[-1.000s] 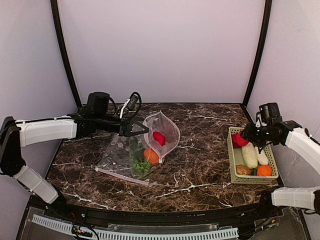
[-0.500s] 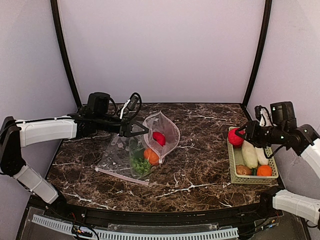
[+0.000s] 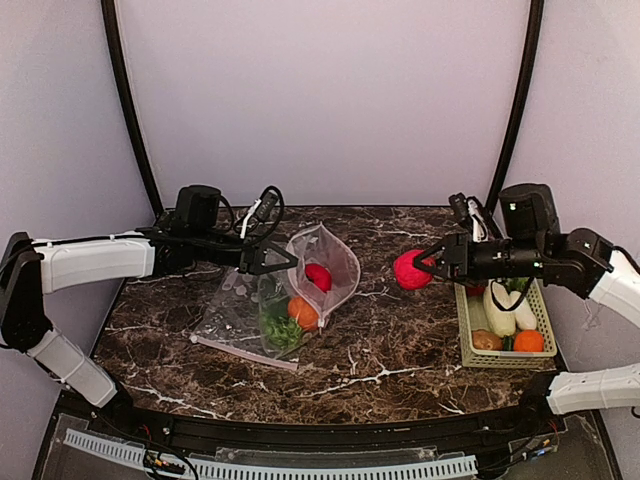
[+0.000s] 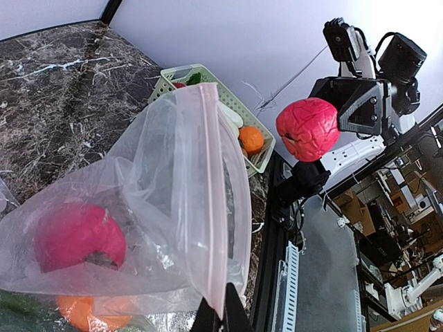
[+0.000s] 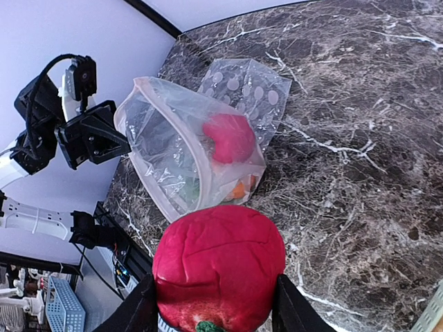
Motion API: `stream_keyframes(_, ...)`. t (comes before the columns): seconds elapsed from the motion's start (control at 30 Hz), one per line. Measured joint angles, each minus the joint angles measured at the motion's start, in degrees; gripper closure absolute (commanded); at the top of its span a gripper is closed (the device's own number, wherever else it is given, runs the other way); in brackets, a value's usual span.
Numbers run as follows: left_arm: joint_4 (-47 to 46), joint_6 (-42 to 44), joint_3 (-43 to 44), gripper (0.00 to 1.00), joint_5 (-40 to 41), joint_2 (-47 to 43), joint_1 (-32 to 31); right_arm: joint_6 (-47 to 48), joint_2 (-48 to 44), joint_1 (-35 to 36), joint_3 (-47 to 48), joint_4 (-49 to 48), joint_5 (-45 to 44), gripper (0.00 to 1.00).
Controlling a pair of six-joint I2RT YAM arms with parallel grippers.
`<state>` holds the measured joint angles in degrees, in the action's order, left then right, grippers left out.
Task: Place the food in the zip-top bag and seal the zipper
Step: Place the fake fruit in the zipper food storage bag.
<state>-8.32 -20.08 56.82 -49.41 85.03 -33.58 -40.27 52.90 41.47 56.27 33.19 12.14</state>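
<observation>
The red apple [image 3: 408, 270] is being grasped by the right gripper [image 3: 424, 268]; to its left, at the tabletop's centre, the zip-top bag [image 3: 335, 258] is being pinched open at its mouth by the left gripper [image 3: 268, 258].

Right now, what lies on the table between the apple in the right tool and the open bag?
Nothing: in the top view only bare marble table separates the apple held by the right tool from the open zip-top bag.
</observation>
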Motion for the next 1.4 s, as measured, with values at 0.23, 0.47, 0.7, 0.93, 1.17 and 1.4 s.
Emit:
stream_keyframes(0.23, 0.31, 0.0, 0.02, 0.99, 0.04, 0.15, 0.0, -0.22, 9.42, 9.25, 4.85, -5.79, -3.17, 0.55)
stream_keyframes(0.47, 0.31, -0.02, 0.02, 0.99, 0.0, 0.15, 0.0, 1.09, 19.08, 14.78, 9.99, -10.67, -6.97, 0.55)
stream_keyframes(0.7, 0.31, -0.02, 0.02, 0.99, -0.07, 0.15, 0.0, 2.32, 30.73, 18.58, 18.78, -8.63, -17.64, 0.55)
stream_keyframes(0.93, 0.31, 0.0, 0.02, 0.99, -0.11, 0.15, 0.0, 1.86, 40.79, 19.45, 26.23, -1.25, -28.39, 0.55)
stream_keyframes(1.17, 0.31, -0.04, 0.02, 0.99, -0.46, 0.15, 0.0, 0.76, 48.78, 20.02, 29.11, 4.15, -30.45, 0.55)
stream_keyframes(1.4, 0.31, -0.02, 0.02, 0.99, -0.44, 0.13, 0.0, -0.98, 50.38, 20.02, 30.14, 7.72, -30.47, 0.52)
